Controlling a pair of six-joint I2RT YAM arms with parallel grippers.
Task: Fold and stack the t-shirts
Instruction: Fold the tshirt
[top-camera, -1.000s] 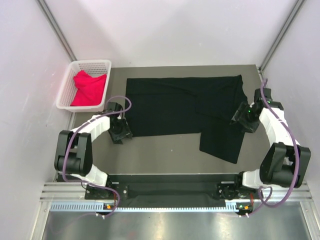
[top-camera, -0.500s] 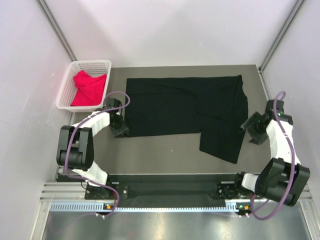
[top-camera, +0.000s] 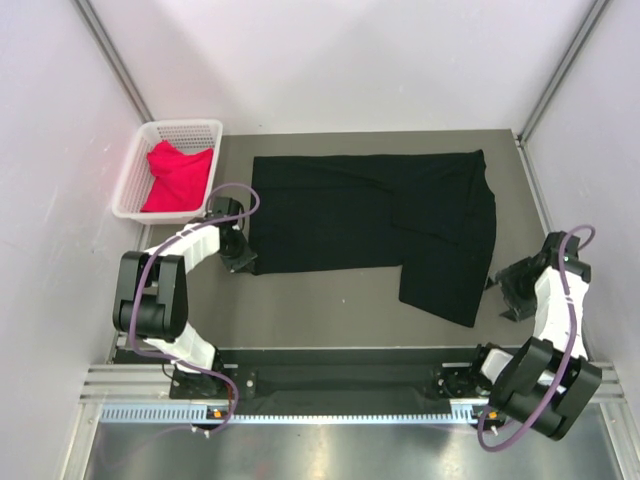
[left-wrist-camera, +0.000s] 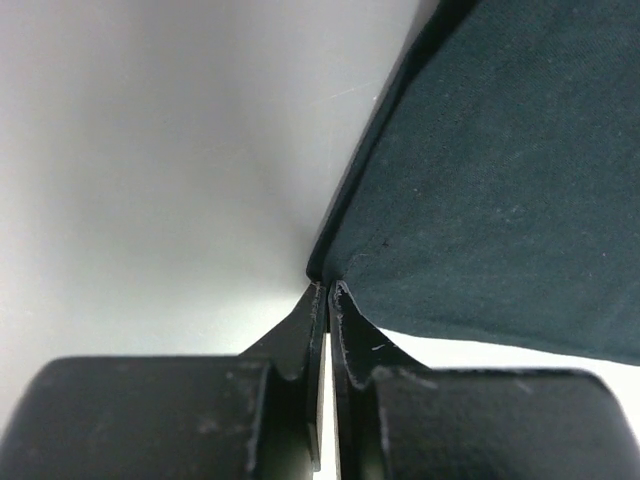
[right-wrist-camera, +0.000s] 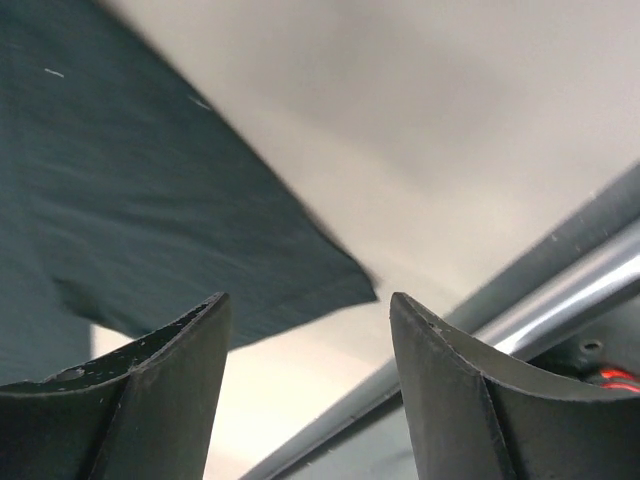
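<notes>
The black t-shirt (top-camera: 370, 210) lies spread flat across the table, with one flap hanging toward the near right. My left gripper (top-camera: 241, 259) is at its near-left corner. In the left wrist view the gripper (left-wrist-camera: 326, 287) is shut, the cloth's (left-wrist-camera: 500, 180) corner pinched at its tips. The red-pink t-shirt (top-camera: 178, 176) lies crumpled in the white basket (top-camera: 186, 125). My right gripper (top-camera: 506, 288) stands open just off the flap's right edge. In the right wrist view the gripper (right-wrist-camera: 310, 300) holds nothing, and a corner of the black cloth (right-wrist-camera: 130, 200) lies ahead to the left.
The basket stands at the far left of the table, close to my left arm. Enclosure walls rise on both sides and at the back. A metal frame rail (right-wrist-camera: 560, 290) runs close beside my right gripper along the table's right edge.
My left gripper has shut on the black t-shirt's near-left corner. My right arm has drawn back from the shirt's right edge toward the near right, staying open.
</notes>
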